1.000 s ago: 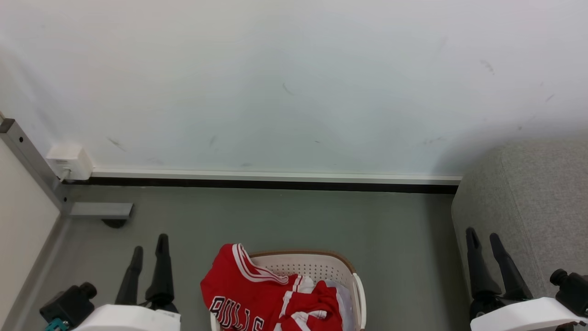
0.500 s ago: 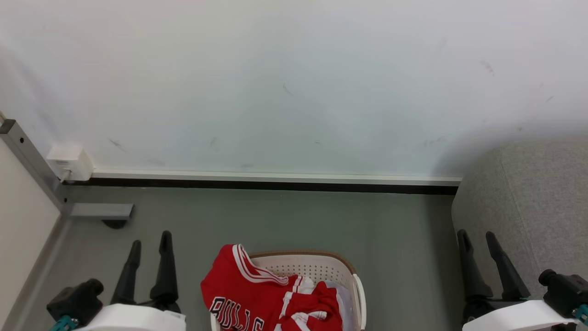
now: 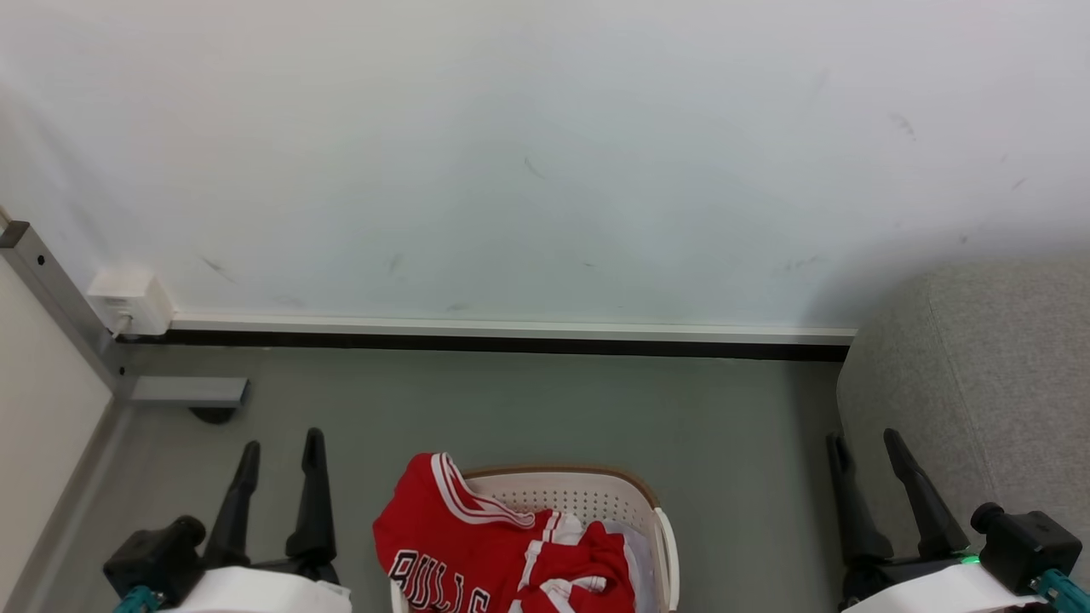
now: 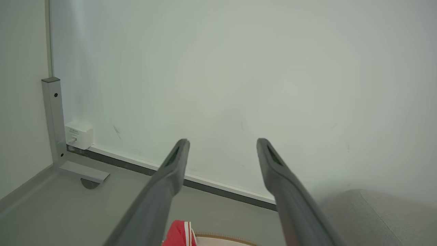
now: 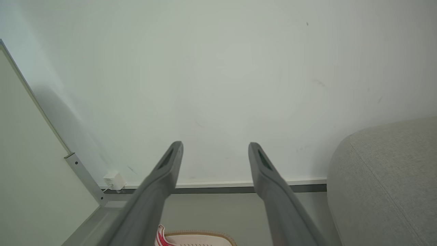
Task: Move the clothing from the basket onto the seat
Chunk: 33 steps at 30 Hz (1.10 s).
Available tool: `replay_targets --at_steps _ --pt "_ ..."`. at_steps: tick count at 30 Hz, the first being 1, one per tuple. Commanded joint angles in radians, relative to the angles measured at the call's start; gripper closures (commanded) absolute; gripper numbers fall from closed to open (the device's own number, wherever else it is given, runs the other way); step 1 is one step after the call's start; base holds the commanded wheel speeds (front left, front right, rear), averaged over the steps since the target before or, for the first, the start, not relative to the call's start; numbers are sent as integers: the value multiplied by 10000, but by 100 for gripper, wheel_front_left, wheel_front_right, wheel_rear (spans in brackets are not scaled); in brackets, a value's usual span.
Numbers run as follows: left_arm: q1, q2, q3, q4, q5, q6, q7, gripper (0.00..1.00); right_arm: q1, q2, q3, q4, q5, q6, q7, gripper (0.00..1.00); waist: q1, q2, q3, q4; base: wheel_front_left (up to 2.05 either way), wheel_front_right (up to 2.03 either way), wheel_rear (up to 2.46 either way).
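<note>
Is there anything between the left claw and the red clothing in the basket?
Nothing visible. The left claw stands open beside the clothing, which drapes over the rim of the basket; just floor lies between them.

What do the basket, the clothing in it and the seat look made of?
The basket looks like matte cream moulded plastic: perforated wall, brown rim band. The clothing seems smooth red fabric, creased, with striped trim. The seat is grey woven upholstery, weave texture visible.
</note>
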Motion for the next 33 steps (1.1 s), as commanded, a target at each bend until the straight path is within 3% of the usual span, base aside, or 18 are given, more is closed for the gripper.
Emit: replay_targets --at_steps 1,33 --pt "30 85 -4 -80 311 34 -69 0 -140 -26 35 -28 -179 -15 -71 0 0 0 2 9 0 0 0" --pt "77 106 -134 -280 2659 146 -690 0 -184 -117 356 -75 -2094 -20 -695 0 0 0 -143 13 0 0 0"
